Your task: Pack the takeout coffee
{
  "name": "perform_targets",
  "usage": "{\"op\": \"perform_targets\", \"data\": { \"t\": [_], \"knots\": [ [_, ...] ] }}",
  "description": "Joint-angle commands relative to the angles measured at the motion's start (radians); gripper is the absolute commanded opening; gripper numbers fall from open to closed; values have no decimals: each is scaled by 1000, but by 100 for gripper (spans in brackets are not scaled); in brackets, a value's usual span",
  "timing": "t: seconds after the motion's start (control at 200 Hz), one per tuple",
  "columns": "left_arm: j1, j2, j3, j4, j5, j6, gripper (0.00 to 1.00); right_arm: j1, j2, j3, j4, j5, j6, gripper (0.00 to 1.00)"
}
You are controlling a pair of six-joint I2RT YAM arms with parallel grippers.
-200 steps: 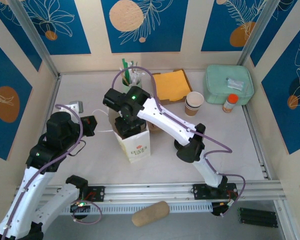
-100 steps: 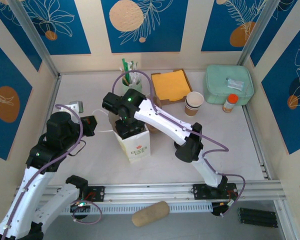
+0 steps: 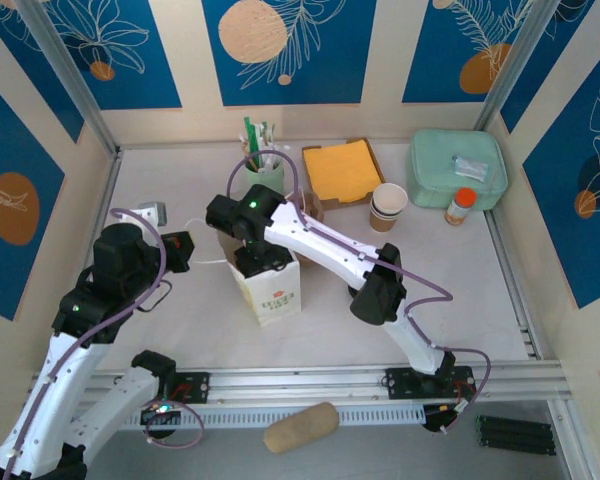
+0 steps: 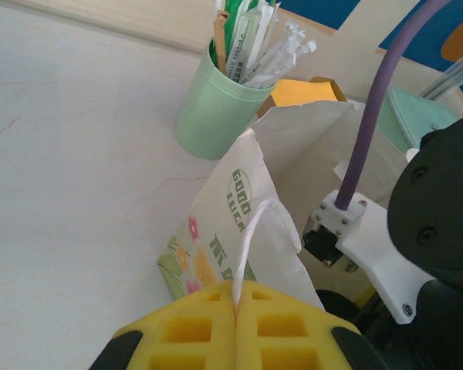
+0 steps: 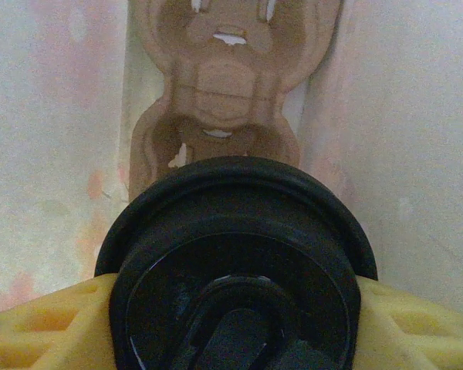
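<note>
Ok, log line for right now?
left gripper: shut on bag handle | right gripper: gripping lidded coffee cup inside paper bag, above cardboard tray | step: cup not yet released

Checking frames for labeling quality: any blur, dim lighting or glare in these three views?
Right wrist: dim, warm-tinted, soft; black lid up close, cardboard beyond it blurred. Left wrist: bright; green straw cup and paper bag sharp, yellow pads at the bottom soft. Top external: even light, sharp, no glare on the table.

white arm links [image 3: 325,245], black joint housings [image 3: 120,255], purple cables [image 4: 368,123], green status light [image 3: 251,203], yellow gridded fingers [image 4: 193,331]
</note>
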Motion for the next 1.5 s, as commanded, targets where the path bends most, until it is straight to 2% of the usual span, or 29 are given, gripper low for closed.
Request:
{"op": "perform_targets", "data": {
  "t": [0.0,0.525,1.496],
  "knots": [
    [-4,-6,4,7,17,-5,0,2,-12,-34,-52,-20,31,46],
    [-4,-14,-2,5,7,-14,0,-31,-149,-258,91,-97,131,48],
    [-3,-15,-7,11,9,-18,0,-26,-140,-265,118,-109,97,47]
  ]
}}
